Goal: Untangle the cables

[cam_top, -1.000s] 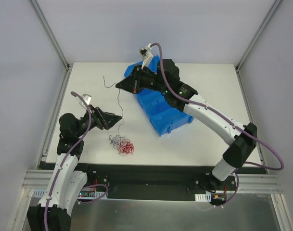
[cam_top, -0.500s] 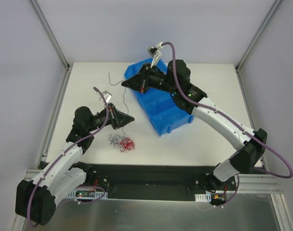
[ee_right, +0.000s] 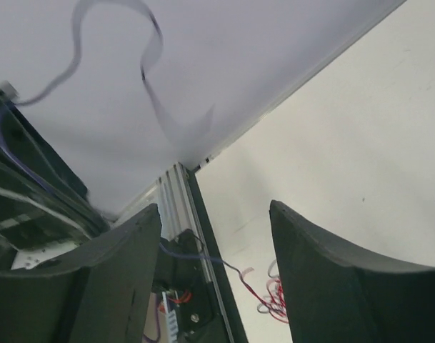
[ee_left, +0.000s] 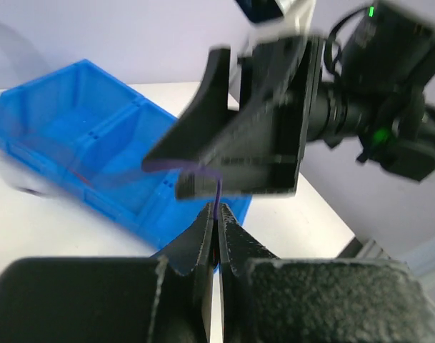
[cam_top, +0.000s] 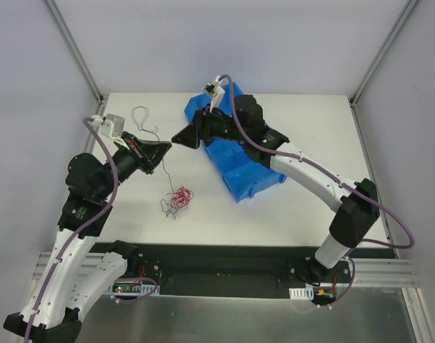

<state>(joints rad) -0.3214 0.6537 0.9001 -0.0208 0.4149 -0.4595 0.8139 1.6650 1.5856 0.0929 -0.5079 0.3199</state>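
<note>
The cables lie as a small tangle of red, white and dark wires on the white table, near the front. One thin dark wire rises from the tangle to my left gripper, which is shut on it, and its free end loops beyond. In the left wrist view the wire sticks out of the closed left gripper. My right gripper stands open just beyond, tip to tip with the left gripper. Between the jaws of the right gripper I see the dark wire and the red wires below; they hold nothing.
A blue divided bin sits at mid-table under the right arm, also seen in the left wrist view as the blue bin. Aluminium frame rails border the table on the left and the front.
The right gripper has opened and let go of the dark wire. The left gripper has shut on that wire and risen up and left, drawing the tangle a little farther from the front edge.
</note>
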